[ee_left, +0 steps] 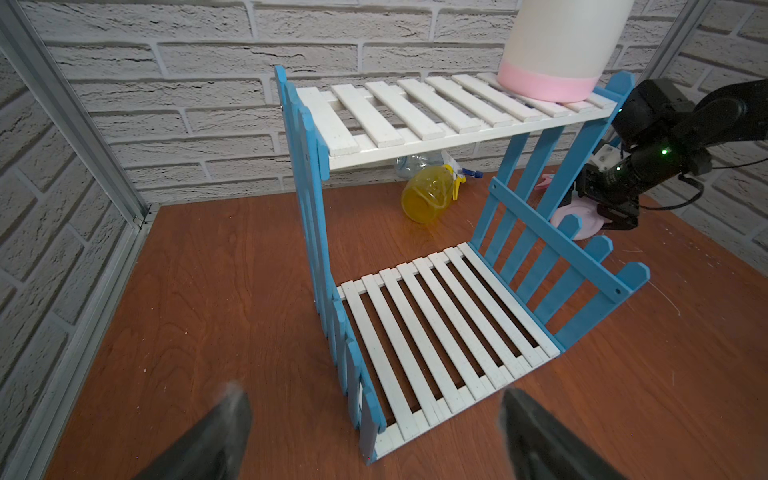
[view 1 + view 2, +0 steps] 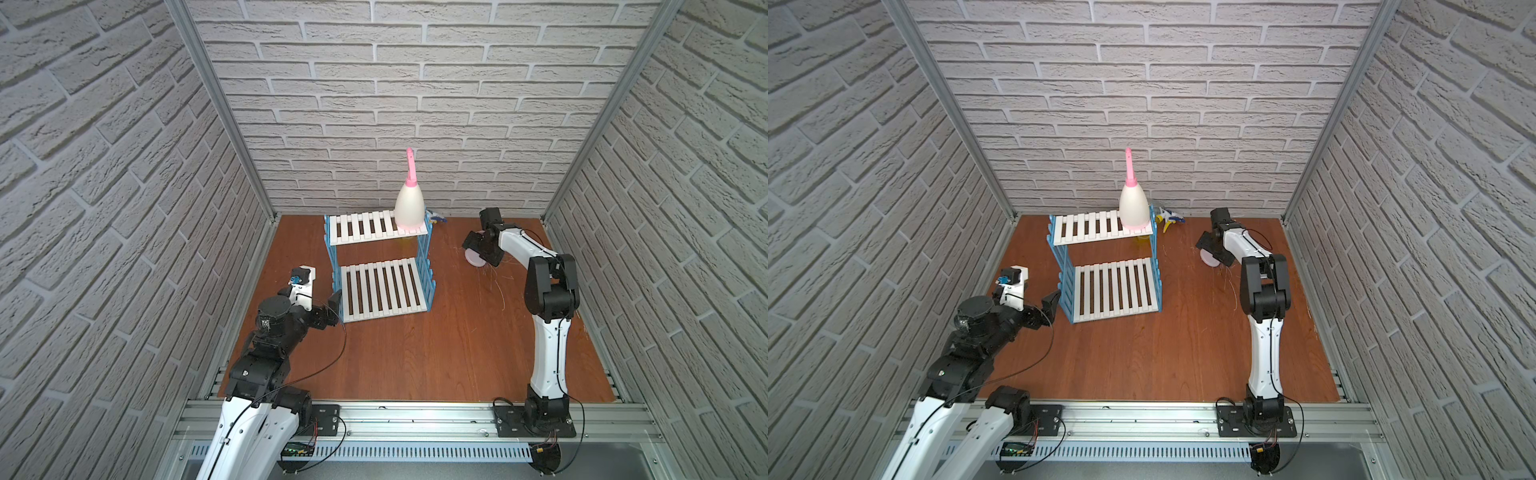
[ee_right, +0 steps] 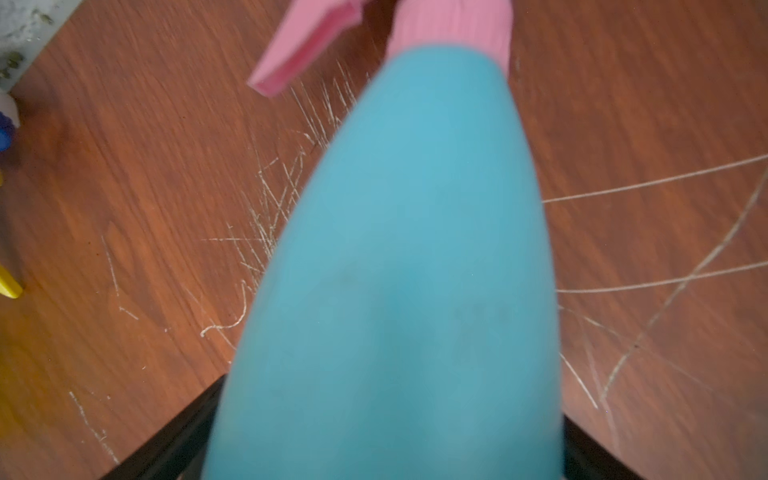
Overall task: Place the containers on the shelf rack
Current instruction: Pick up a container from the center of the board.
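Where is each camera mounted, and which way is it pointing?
Top views: high in front, looking down over table, rack, both arms.
Left wrist: low on the left arm, facing the rack; open left gripper shows.
Right wrist: close above the lying blue bottle; right gripper flanks it.
Shared: cream bottle on the top shelf, top views and left wrist.

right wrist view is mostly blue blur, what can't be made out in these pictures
- Light-blue bottle: blurred, fills the right wrist view; the right tool is open, not gripping it. In both top views the right arm covers all but its pink base.
- Clear bottle: left wrist view, mostly hidden by the upper shelf and yellow bottle.
- Cream bottle: nozzle cut off by that frame's edge.
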You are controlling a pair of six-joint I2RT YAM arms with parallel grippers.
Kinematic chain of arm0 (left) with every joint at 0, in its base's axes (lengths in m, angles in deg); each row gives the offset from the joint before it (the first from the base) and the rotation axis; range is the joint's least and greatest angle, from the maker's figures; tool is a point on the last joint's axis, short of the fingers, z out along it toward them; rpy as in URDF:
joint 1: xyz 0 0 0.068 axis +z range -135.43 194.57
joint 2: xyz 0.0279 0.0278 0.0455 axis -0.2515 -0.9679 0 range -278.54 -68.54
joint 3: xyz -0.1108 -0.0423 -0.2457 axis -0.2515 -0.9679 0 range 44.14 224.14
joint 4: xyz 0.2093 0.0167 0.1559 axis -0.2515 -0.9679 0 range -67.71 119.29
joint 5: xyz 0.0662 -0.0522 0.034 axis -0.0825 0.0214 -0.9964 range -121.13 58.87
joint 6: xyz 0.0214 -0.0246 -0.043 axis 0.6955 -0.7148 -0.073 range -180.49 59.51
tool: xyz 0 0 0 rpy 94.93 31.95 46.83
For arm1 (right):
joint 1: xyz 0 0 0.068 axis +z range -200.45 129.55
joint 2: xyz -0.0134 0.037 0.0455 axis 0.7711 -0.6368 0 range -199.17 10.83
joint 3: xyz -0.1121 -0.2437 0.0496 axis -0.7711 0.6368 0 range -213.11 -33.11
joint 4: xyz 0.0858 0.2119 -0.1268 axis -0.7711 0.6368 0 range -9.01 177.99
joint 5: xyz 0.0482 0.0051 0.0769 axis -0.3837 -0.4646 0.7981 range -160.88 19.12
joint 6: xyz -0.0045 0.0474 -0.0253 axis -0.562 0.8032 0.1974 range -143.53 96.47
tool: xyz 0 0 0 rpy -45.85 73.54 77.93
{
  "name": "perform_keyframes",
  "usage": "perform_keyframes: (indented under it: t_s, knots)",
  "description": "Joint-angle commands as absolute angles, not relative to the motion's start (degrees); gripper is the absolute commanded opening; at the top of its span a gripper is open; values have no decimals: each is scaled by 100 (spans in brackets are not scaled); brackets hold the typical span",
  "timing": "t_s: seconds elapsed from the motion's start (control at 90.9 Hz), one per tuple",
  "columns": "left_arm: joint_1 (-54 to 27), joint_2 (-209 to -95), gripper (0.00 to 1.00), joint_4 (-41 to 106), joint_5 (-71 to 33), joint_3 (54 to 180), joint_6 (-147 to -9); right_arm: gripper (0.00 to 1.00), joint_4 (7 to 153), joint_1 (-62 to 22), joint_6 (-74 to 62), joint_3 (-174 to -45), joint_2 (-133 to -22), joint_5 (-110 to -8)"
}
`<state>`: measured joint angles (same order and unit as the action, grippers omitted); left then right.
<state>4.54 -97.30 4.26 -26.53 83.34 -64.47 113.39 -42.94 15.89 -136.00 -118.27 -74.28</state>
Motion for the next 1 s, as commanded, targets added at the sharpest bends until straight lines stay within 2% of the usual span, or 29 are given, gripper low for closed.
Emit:
perform_keyframes:
  t_s: [0.0,0.176,0.396,0.506,0.737,0.99]
  knots:
    - [498,-9703,98,659,-2568,8459,-6477,100,11176,-4298,1660,-13628,-11822,-7466]
    - [488,-9693,98,691,-2548,8456,-6519,90,10783,-4298,1480,-13075,-11397,-7639]
    - [449,-9667,98,685,-2465,8556,-7176,86,10249,-4299,1045,-12049,-10445,-7799]
    - [388,-9739,98,444,-2511,8874,-7582,84,9994,-4276,797,-11252,-9629,-7779]
    - [76,-10411,98,403,-2047,9539,-8756,80,9892,-3867,247,-9316,-7164,-8173]
    - [-1171,-11619,98,1174,-2095,10189,-9114,77,9728,-2572,-521,-7967,-4366,-8993]
